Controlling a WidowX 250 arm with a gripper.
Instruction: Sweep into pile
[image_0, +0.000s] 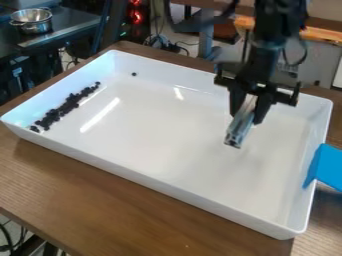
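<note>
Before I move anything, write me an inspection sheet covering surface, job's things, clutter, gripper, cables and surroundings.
Surface: brown wooden table under a large white tray.
Job's things: small dark pieces in a band along the tray's left side as pictured; one stray piece apart, near the far wall.
Clutter: blue object at the tray's right rim.
Gripper: the gripper is over the tray, holding a narrow grey object.
Cables: dark cables behind the table.
Surroundings: metal bowl on a dark counter, upper left.
</note>
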